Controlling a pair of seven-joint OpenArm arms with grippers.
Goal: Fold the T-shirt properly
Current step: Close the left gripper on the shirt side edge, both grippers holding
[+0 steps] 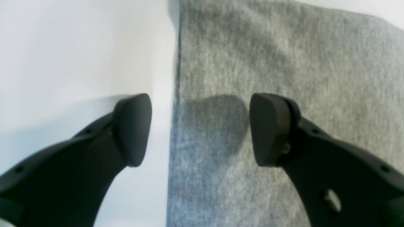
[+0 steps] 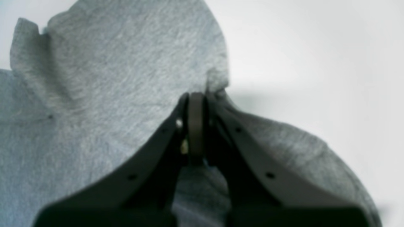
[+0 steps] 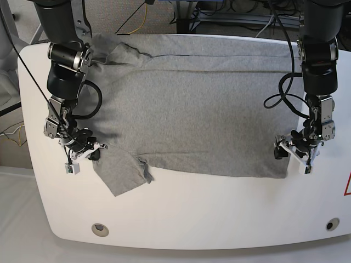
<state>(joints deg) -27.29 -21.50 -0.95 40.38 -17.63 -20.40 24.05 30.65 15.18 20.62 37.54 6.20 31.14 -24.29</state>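
The heather-grey T-shirt (image 3: 186, 120) lies spread plain side up on the white table (image 3: 181, 208), with one short sleeve (image 3: 122, 171) sticking out toward the front left. My right gripper (image 3: 94, 153) is low at that sleeve's root. In the right wrist view it (image 2: 197, 101) is shut, and the T-shirt (image 2: 110, 78) puckers at its tips. My left gripper (image 3: 290, 156) is at the shirt's front right corner. In the left wrist view it (image 1: 200, 129) is open, straddling the straight edge of the T-shirt (image 1: 284, 63), one finger over bare table and the other over cloth.
The table's rounded front edge has two round holes (image 3: 99, 228) (image 3: 332, 224). A red mark (image 3: 347, 186) sits at the right border. Cables and floor lie beyond the far edge. Black cables hang from both arms.
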